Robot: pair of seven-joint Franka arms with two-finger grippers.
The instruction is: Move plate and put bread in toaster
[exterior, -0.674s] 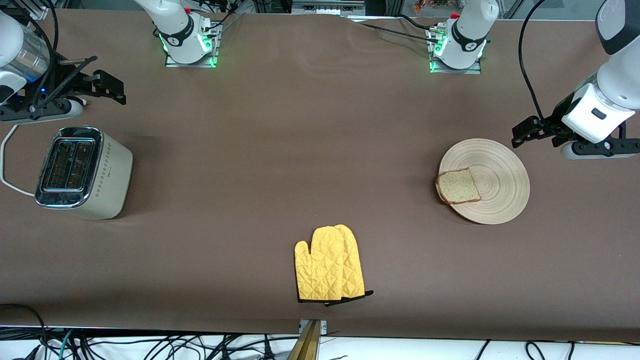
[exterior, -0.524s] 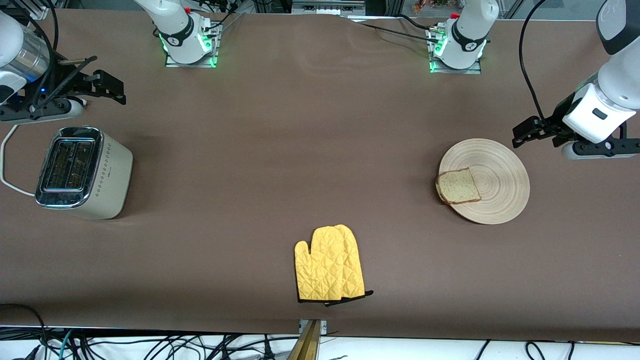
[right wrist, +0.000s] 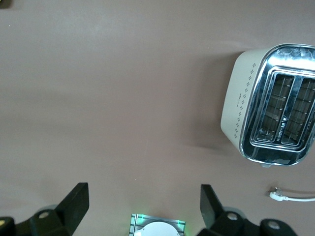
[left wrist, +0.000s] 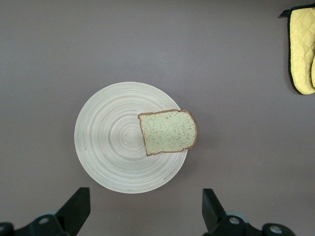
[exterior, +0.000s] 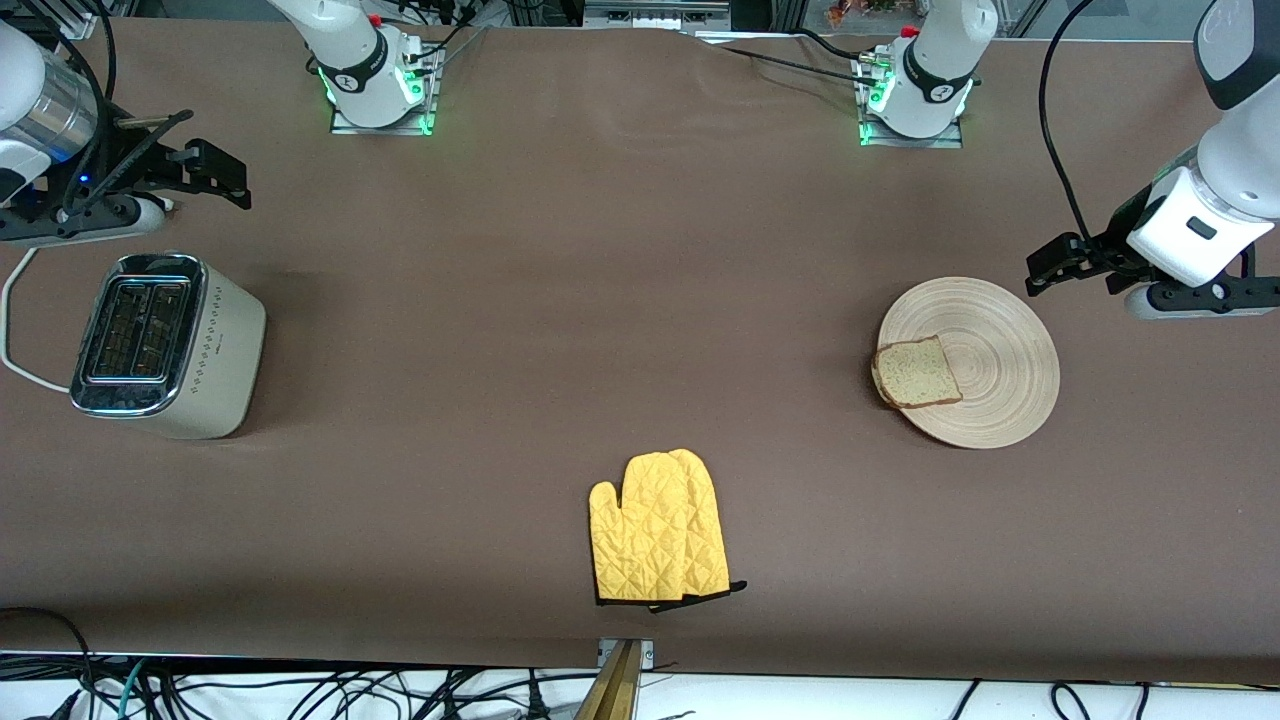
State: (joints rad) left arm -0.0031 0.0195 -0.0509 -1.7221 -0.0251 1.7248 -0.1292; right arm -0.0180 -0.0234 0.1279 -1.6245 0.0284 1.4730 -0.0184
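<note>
The pale wooden plate [exterior: 990,365] lies toward the left arm's end of the table. The slice of bread [exterior: 916,372] rests on it and overhangs the rim on the side facing the toaster. My left gripper [exterior: 1045,268] hangs open over the table just off the plate's rim. In the left wrist view its gripper [left wrist: 145,199] holds nothing, with the plate [left wrist: 110,142] and bread [left wrist: 168,132] below. The cream toaster [exterior: 165,345] stands at the right arm's end, both slots showing. My right gripper [exterior: 225,175] hovers open beside it. The right wrist view shows that gripper [right wrist: 142,194] with nothing in it and the toaster [right wrist: 273,118].
A yellow oven mitt [exterior: 655,530] lies near the table's front edge at mid-table, also in the left wrist view [left wrist: 302,49]. The toaster's white cord [exterior: 15,340] loops toward the table's end. The two arm bases [exterior: 380,85] [exterior: 915,95] stand along the back edge.
The left arm's wrist has stayed still near the plate. Plate, bread, toaster and the right arm have not moved.
</note>
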